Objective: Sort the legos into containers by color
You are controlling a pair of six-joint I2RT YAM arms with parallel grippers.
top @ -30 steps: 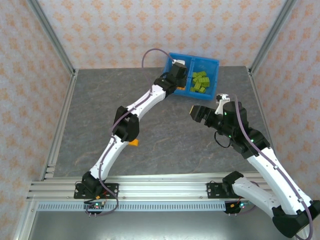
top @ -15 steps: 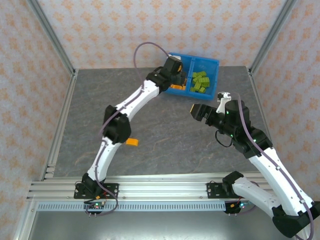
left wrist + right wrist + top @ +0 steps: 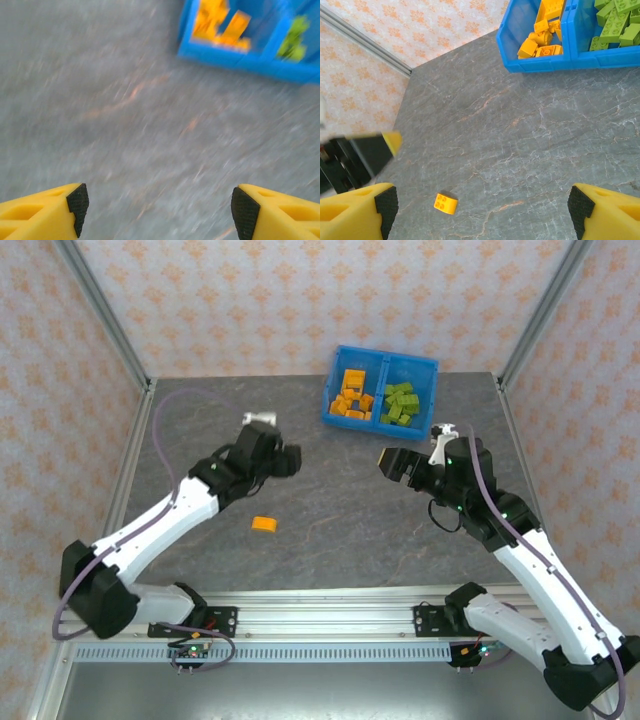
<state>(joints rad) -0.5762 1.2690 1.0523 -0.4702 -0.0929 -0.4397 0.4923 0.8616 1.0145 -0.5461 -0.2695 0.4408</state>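
One orange brick (image 3: 446, 203) is being left on the table (image 3: 330, 540), ahead of and between the widely spread, empty jaws of the right gripper (image 3: 483, 209) and just behind those of the left gripper (image 3: 161, 207), equally spread and empty, with the bin (image 3: 330, 412) well beyond both. It is being judged light, rigid and slick, so its flat side walls are being favoured for the pinch.

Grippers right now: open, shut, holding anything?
Left gripper: open, holding nothing.
Right gripper: open, holding nothing.
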